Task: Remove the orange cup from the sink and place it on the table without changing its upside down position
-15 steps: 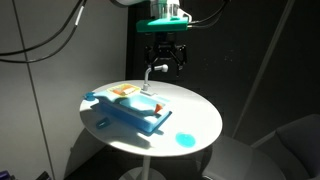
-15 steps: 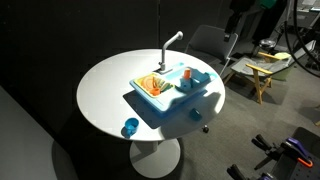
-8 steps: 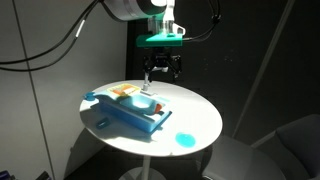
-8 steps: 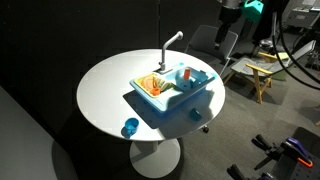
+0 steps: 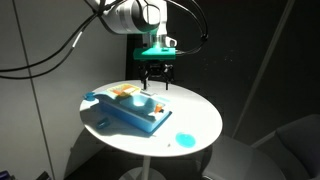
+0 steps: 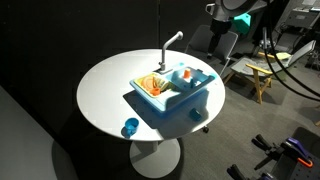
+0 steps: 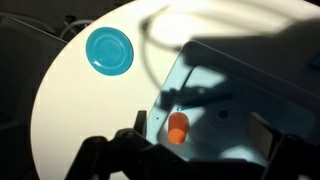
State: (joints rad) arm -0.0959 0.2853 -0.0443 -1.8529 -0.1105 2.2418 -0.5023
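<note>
Orange cup (image 7: pixel 177 127) seemingly on end in sink (image 7: pixel 225 90) (mouth side unclear)

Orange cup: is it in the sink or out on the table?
In: the orange cup sits inside the sink, on its blue floor, not the table.

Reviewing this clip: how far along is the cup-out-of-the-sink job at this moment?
Done: nothing yet; the orange cup sits inside the sink. In hand: the gripper hangs open above the sink, holding nothing. Left: come down, grasp the cup, lift it out and set it on the table without turning it over.
</note>
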